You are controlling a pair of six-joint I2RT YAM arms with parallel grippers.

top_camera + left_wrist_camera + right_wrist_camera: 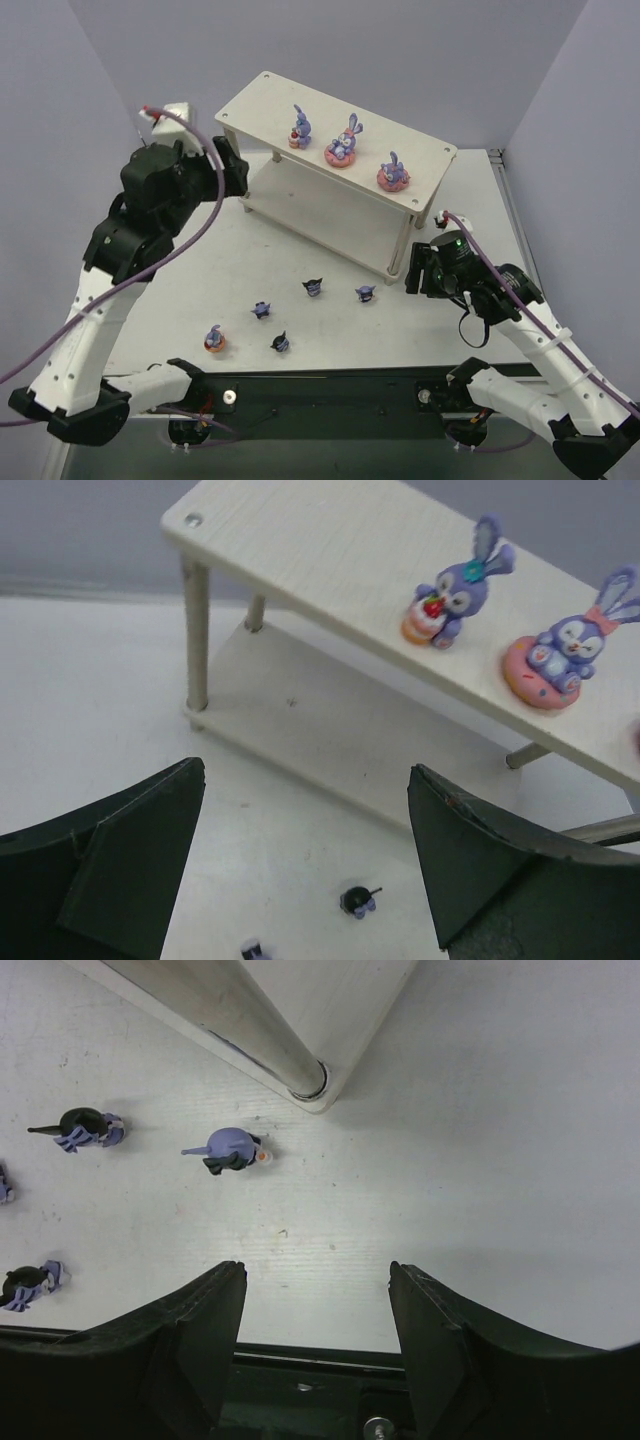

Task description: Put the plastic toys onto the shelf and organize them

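Note:
The shelf (pixel 258 108) stands at the back of the table with three purple rabbit toys on its top board: one (pixel 299 128) on the left, one (pixel 343 142) in the middle, one (pixel 392 172) on the right. On the table in front lie a fourth rabbit (pixel 214 339) on an orange base and several dark blue figures (pixel 313 287). My left gripper (pixel 236 170) hangs open and empty beside the shelf's left end; in its wrist view, two rabbits (pixel 450 590) stand on the shelf (pixel 330 540). My right gripper (pixel 412 268) is open and empty by the shelf's right front leg (pixel 250 1030), a blue figure (pixel 232 1149) ahead of it.
Grey walls close in the table on the left, back and right. The black base rail (pixel 320 390) runs along the near edge between the arm bases. The shelf's lower board (pixel 330 730) holds nothing.

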